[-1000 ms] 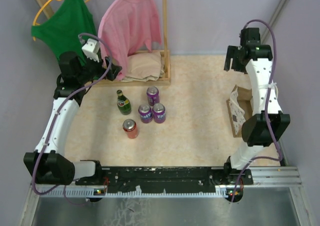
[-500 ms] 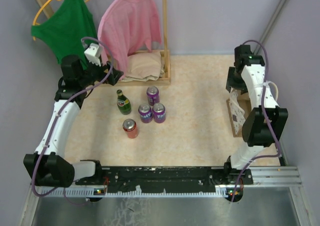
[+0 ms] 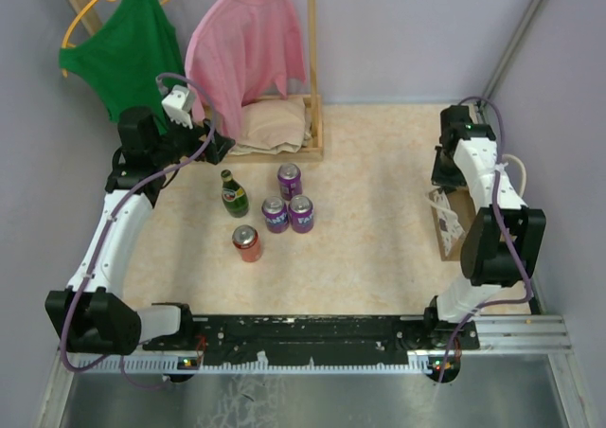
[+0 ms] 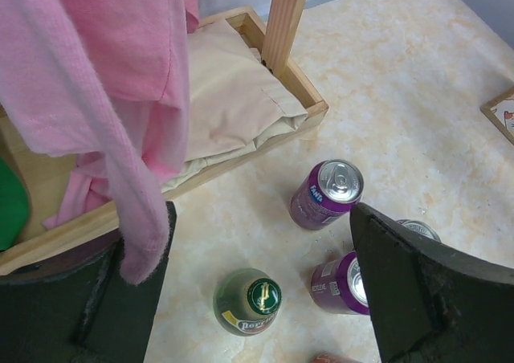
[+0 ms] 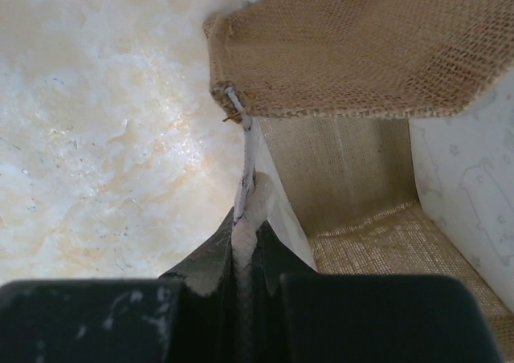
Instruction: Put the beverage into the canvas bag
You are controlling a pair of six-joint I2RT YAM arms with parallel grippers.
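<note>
Right gripper point(image 5: 245, 238) pressed together, pinching pale handle point(image 5: 246, 150) of canvas bag point(image 5: 361, 50); bag upright, tan weave, mouth open. Left gripper point(image 4: 261, 218) spread wide, empty, well apart from bag.

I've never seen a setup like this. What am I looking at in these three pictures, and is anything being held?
Two white robot arms are bolted at the near edge of a table. The overhead picture shows both. The other two pictures come from a camera on each wrist. On the table stand three purple cans, a red can, a green bottle and a canvas bag. The left tool is open and empty, over the drinks. The right tool is shut on the bag's pale handle.
</note>
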